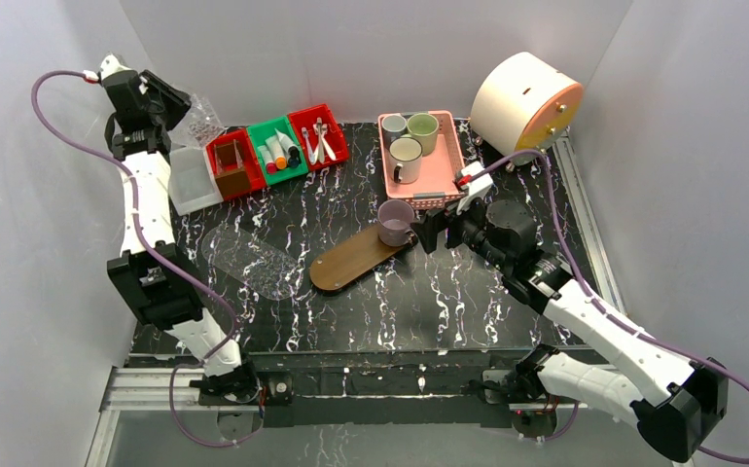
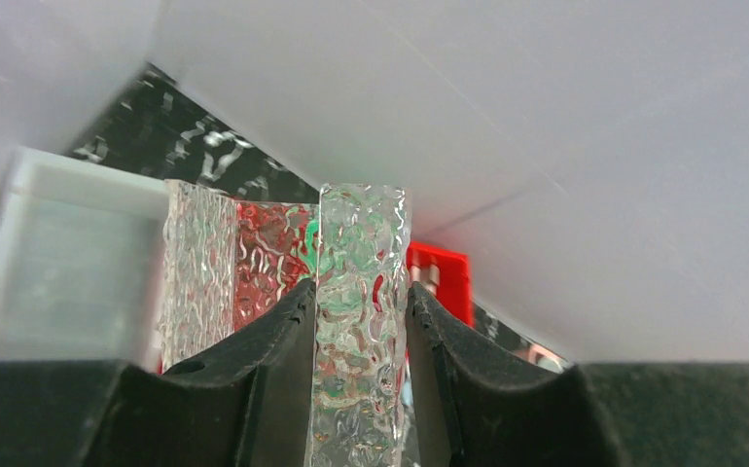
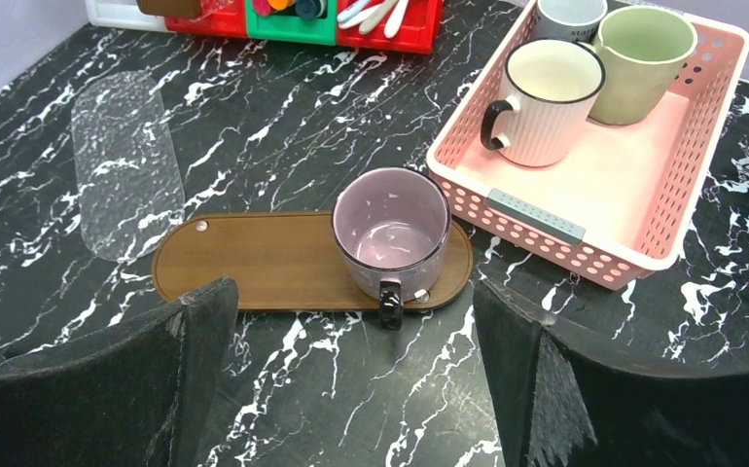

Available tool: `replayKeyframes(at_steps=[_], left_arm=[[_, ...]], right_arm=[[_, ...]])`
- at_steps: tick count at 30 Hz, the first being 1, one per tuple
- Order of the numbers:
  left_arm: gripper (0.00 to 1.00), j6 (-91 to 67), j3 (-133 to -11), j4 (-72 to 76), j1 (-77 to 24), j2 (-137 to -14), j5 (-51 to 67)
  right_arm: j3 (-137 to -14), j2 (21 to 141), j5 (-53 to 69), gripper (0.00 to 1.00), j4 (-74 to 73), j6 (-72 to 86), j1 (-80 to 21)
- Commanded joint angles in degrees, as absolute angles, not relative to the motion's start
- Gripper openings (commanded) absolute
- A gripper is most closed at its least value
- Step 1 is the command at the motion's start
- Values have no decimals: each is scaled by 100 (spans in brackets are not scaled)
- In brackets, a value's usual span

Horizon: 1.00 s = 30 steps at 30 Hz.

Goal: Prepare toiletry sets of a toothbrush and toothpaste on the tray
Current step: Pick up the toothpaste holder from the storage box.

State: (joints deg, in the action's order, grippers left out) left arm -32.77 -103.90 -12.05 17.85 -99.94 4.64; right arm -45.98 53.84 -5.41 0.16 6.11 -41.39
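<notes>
Right gripper (image 3: 353,297) wide open, purple mug (image 3: 391,233) just beyond its fingers, standing on tray (image 3: 244,258), right end. Pink basket (image 3: 546,209) behind; grey mug (image 3: 567,15) print unreadable. Far left, left gripper (image 2: 361,321) pinches textured clear container (image 2: 361,263).

Bright, even light, soft shadows; both wrist views blur their near jaws, the left view's white bin (image 2: 69,263) too

The black, white-veined desk (image 1: 429,302) carries a brown wooden tray (image 1: 346,261) near its middle, a clear plastic tray (image 1: 254,261) lying flat just left of it, a pink basket (image 1: 441,173) behind, and red and green bins (image 1: 267,124) at the back left.
</notes>
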Motion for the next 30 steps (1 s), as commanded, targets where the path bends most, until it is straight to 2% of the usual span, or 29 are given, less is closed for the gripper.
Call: replayKeyframes(at_steps=[1,16,30], left_arm=[[5,-4040,-9740,-534,1811,-9414,1475],[2,-5985,-7160,1829,1580,-8088,3245],[2,-5950,-5321,2719,172,-7263,3053]], right_arm=[[-5000,5262,-379,99,9,802,-4166],[-5422,5885,209,99,-118,1212,-4168],[-6266,6968,871,98,-227,1833,-4189]])
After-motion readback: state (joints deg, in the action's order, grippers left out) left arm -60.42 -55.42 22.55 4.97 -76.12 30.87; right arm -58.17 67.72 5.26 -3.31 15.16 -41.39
